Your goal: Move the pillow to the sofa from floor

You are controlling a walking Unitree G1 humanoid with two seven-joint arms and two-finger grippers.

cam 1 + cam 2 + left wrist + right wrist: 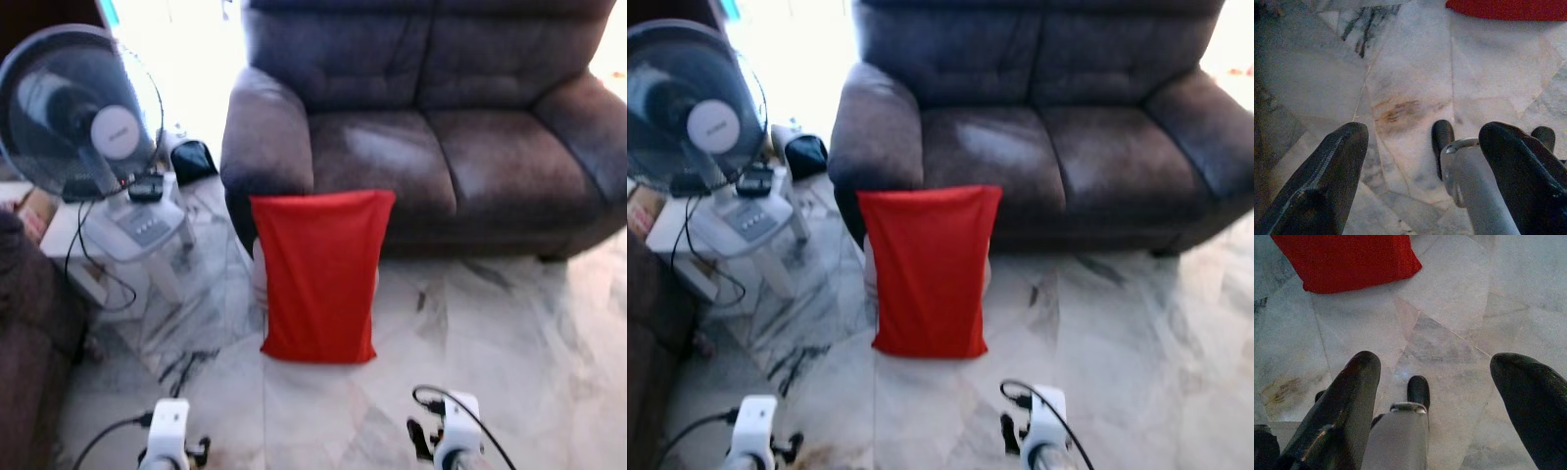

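Observation:
A red pillow point(319, 274) stands upright on the marble floor, leaning against the front of the dark brown sofa point(431, 157) near its left armrest. Both arms hang low in front of me, short of the pillow. My left gripper point(1420, 166) is open over bare floor, with the pillow's lower edge point(1508, 9) ahead of it. My right gripper point(1435, 391) is also open, nothing between its fingers, and the pillow's corner point(1352, 259) lies ahead of it.
A standing fan point(83, 113) on a white base with cables point(98, 274) stands to the left of the sofa. A dark bag point(193, 160) lies behind it. A brown seat edge point(24, 333) is at far left. Marble floor point(490, 333) stretches to the right.

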